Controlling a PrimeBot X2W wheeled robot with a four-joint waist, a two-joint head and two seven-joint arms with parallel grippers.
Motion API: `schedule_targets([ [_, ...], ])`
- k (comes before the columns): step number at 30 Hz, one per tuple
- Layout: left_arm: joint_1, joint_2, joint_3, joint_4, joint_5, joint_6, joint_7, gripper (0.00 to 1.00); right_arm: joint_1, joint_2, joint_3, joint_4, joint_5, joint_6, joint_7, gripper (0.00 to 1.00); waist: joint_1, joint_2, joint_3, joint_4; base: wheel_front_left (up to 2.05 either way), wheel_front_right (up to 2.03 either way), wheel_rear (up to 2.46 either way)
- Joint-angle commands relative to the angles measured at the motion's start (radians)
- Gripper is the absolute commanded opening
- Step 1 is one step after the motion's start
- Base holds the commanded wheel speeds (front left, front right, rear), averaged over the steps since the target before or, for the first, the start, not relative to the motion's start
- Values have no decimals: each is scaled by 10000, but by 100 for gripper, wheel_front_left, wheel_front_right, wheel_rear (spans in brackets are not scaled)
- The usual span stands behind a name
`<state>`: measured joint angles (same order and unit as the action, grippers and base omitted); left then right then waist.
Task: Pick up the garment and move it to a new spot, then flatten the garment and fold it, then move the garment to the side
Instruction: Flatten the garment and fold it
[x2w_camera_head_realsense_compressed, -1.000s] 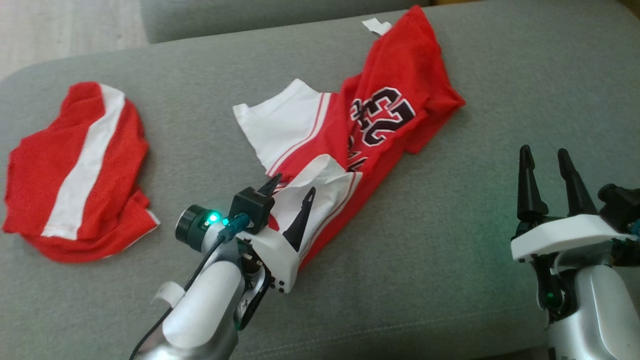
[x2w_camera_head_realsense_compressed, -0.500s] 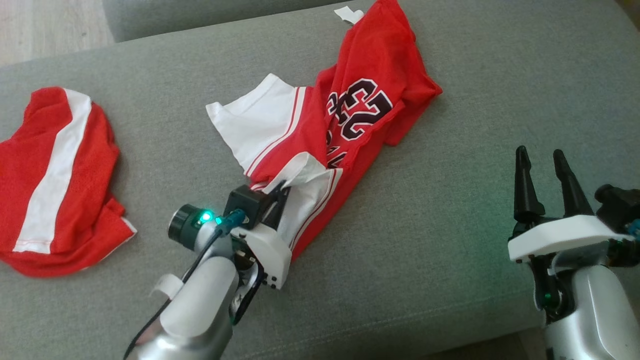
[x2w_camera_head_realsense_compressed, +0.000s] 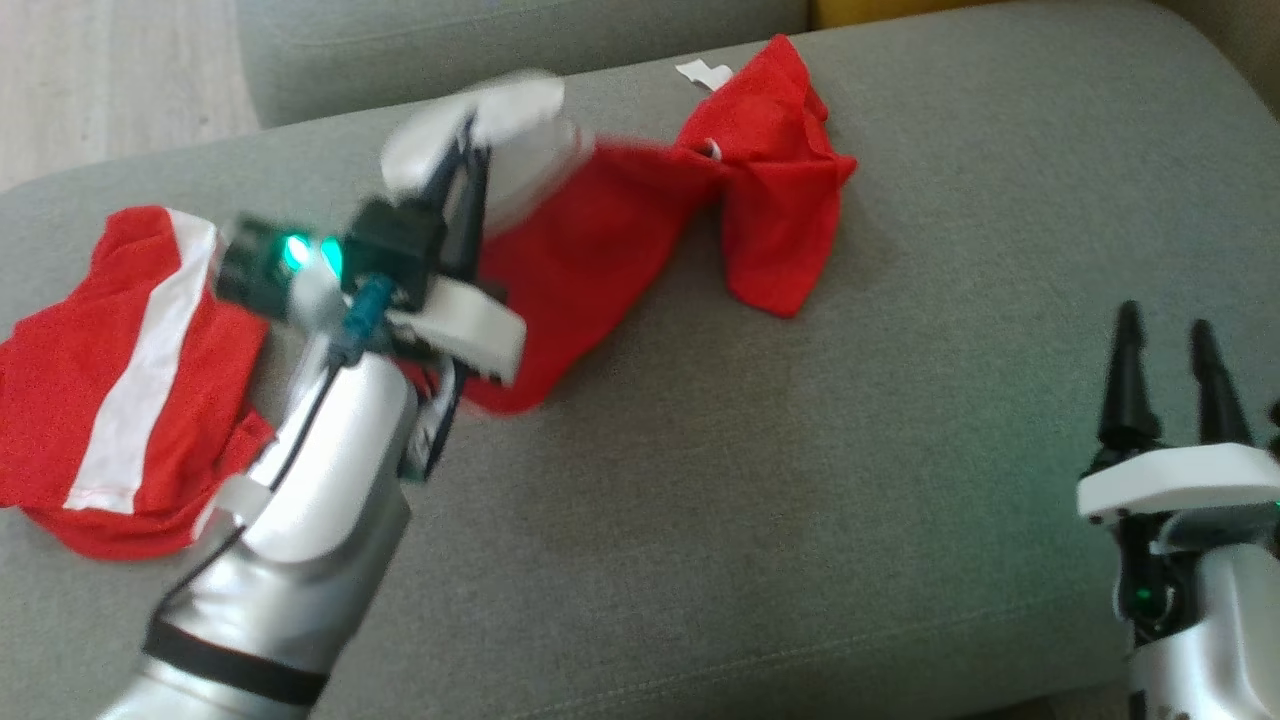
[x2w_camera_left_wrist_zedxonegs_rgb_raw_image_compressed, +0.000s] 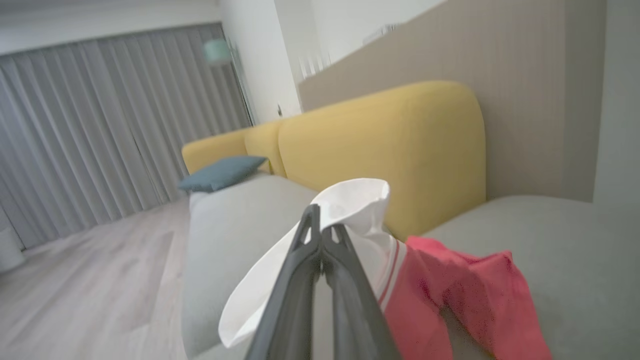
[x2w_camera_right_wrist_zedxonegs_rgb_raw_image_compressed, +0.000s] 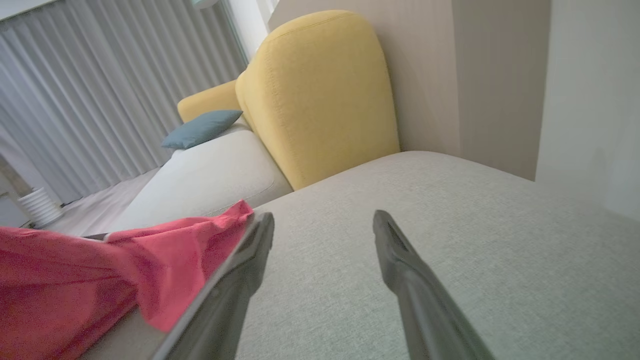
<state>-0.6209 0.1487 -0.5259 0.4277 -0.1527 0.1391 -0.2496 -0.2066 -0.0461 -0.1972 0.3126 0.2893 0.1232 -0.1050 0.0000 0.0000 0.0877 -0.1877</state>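
Observation:
The garment (x2w_camera_head_realsense_compressed: 640, 240) is a red jersey with white sleeves, stretched across the grey couch cushion (x2w_camera_head_realsense_compressed: 800, 480). My left gripper (x2w_camera_head_realsense_compressed: 472, 165) is shut on its white sleeve (x2w_camera_left_wrist_zedxonegs_rgb_raw_image_compressed: 360, 205) and holds that end lifted off the cushion, blurred by motion. In the left wrist view my left gripper (x2w_camera_left_wrist_zedxonegs_rgb_raw_image_compressed: 321, 231) has both fingers pressed together on the white cloth, the red body (x2w_camera_left_wrist_zedxonegs_rgb_raw_image_compressed: 465, 295) trailing down to the right. The garment's far end (x2w_camera_head_realsense_compressed: 785, 200) still rests on the cushion. My right gripper (x2w_camera_head_realsense_compressed: 1165, 350) hovers open at the lower right, holding nothing; its wrist view shows my right gripper (x2w_camera_right_wrist_zedxonegs_rgb_raw_image_compressed: 322, 225) above bare cushion, the garment (x2w_camera_right_wrist_zedxonegs_rgb_raw_image_compressed: 125, 270) to its left.
A second red cloth with a white stripe (x2w_camera_head_realsense_compressed: 110, 370) lies crumpled at the cushion's left end, just beside my left forearm. A yellow backrest (x2w_camera_left_wrist_zedxonegs_rgb_raw_image_compressed: 390, 145) stands behind the cushion. Another grey cushion (x2w_camera_head_realsense_compressed: 500, 40) sits beyond, with wooden floor (x2w_camera_head_realsense_compressed: 100, 80) at the far left.
My left gripper closed on the white sleeve, then lifted it up and away, dragging the jersey so its number side is turned under. The right gripper stayed open.

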Motion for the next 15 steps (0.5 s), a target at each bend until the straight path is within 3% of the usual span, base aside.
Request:
schedule_targets([
  [1, -584, 351, 448, -662, 204, 124, -113, 0, -514, -41, 105, -230, 96, 75, -147, 100, 0, 0, -85, 104, 0, 0, 0],
  [7, -516, 708, 370, -2410, 814, 279, -119, 0, -610, -41, -432, 199, 86, 75, -401, 100, 0, 0, -292, 487, 0, 0, 0],
  [15, 1005, 1032, -1767, -2356, 1843, -522, 205, 0, -744, -41, -798, 727, 120, 75, -602, 100, 0, 0, -586, 966, 0, 0, 0],
])
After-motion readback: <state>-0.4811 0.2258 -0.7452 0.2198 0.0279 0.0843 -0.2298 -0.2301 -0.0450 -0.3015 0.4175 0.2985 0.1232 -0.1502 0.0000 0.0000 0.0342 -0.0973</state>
